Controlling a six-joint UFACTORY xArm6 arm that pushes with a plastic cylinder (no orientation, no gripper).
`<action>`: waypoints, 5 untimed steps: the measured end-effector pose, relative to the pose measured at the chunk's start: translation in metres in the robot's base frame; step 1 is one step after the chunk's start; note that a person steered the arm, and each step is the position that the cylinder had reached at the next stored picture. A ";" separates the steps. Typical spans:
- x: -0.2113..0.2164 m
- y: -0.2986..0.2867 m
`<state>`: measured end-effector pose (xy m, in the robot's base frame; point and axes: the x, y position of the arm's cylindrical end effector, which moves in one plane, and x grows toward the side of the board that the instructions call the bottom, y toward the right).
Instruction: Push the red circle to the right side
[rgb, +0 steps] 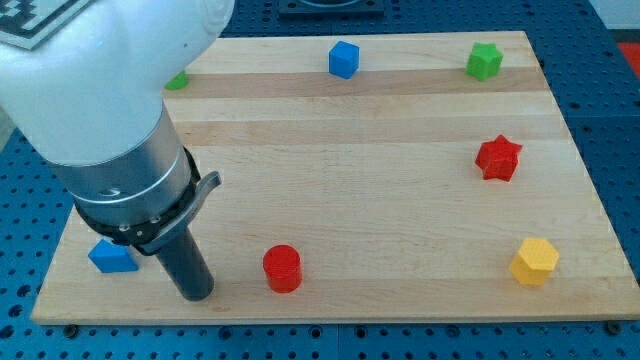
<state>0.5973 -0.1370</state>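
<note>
barely started tbh — red circle (282, 268) sits near the board's bottom edge, left of centre. my tip (196, 294) is just to its left, not touching. no gripper — just a rod. whole push rightward left.

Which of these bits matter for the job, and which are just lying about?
For the job:
red circle
my tip, just to the circle's left

Lying about:
red star
yellow hexagon
green star
blue cube
blue block
green block, half hidden
</note>
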 end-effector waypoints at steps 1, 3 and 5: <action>-0.001 0.020; -0.004 0.081; -0.004 0.096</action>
<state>0.5936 -0.0407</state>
